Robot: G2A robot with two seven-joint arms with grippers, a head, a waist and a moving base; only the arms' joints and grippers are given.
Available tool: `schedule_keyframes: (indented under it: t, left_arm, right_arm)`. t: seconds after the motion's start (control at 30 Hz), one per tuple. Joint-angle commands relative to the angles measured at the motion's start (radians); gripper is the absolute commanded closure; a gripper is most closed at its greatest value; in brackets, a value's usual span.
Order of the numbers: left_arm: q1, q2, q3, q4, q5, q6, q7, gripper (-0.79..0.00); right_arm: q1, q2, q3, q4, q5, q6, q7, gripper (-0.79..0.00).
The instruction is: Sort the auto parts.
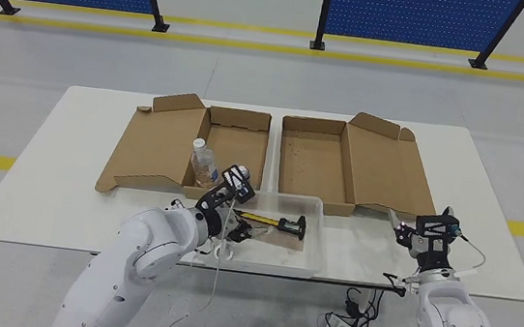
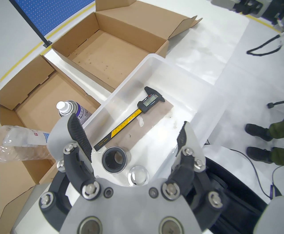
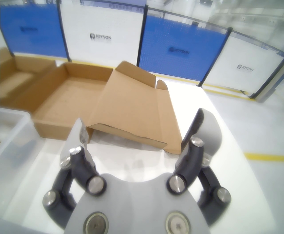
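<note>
A clear plastic bin (image 1: 316, 236) stands at the table's front middle. In it lie a yellow and black digital caliper (image 2: 133, 115) (image 1: 271, 223), a black ring-shaped sleeve (image 2: 114, 160) and a shiny round metal part (image 2: 138, 176). My left gripper (image 2: 131, 133) (image 1: 236, 184) hangs open over the bin's left end, above the sleeve, holding nothing. The left cardboard box (image 1: 235, 146) holds a clear plastic bottle (image 1: 204, 163) (image 2: 17, 144) and a spray can (image 2: 71, 110). My right gripper (image 3: 138, 128) (image 1: 424, 231) is open and empty above the table, right of the bin.
A second cardboard box (image 1: 312, 164) (image 3: 66, 95) stands open behind the bin, its lid flap (image 3: 135, 106) lying to the right. A brown card (image 2: 155, 120) lies under the caliper. Bare table lies at the far left and right ends.
</note>
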Motion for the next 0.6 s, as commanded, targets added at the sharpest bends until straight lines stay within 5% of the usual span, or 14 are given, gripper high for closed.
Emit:
schedule_keyframes:
  t: [0.0,0.17,0.3,0.33,0.37,0.57]
  left_arm:
    - [-0.013,-0.001,0.013,0.013,-0.014,0.004,-0.013,-0.785]
    - [-0.039,0.0,0.04,0.035,-0.014,-0.01,-0.049,-0.776]
    - [-0.049,0.002,0.045,0.051,-0.017,-0.012,-0.076,-0.489]
    - [-0.052,0.003,0.046,0.054,-0.019,-0.012,-0.085,-0.332]
    - [-0.054,0.004,0.045,0.056,-0.017,-0.011,-0.092,-0.292]
    - [-0.066,0.009,0.046,0.066,-0.008,0.002,-0.134,-0.317]
  right_arm:
    - [0.0,0.0,0.0,0.0,0.0,0.0,0.0,-0.785]
    - [0.0,0.0,0.0,0.0,0.0,0.0,0.0,-0.785]
    - [0.0,0.0,0.0,0.0,0.0,0.0,0.0,-0.785]
    - [0.0,0.0,0.0,0.0,0.0,0.0,0.0,-0.785]
    - [0.0,0.0,0.0,0.0,0.0,0.0,0.0,-0.785]
    - [0.0,0.0,0.0,0.0,0.0,0.0,0.0,-0.785]
